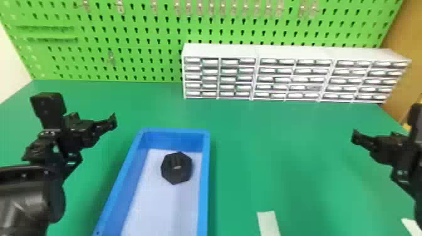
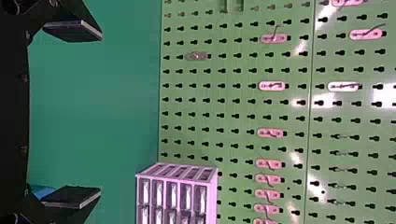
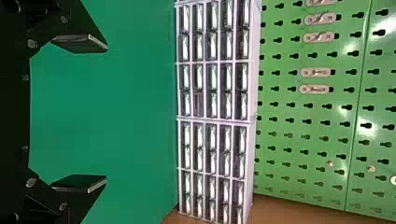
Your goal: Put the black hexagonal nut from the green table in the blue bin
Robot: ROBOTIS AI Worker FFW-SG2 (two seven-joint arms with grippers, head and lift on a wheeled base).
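1. Left arm [image 1: 26, 194], black: enters the head view at its lower left corner.
2. Left gripper [image 1: 112, 121]: raised, tips directed inward and forward; empty.
3. Fingers, left gripper [image 2: 99, 113]: two, flat, black, spread wide apart in the left wrist view.
4. Right arm [image 1: 416, 179], black: at the head view's right edge, partly cut off.
5. Right gripper [image 1: 355, 137]: raised, tips directed inward; empty, flat fingers parted widely.
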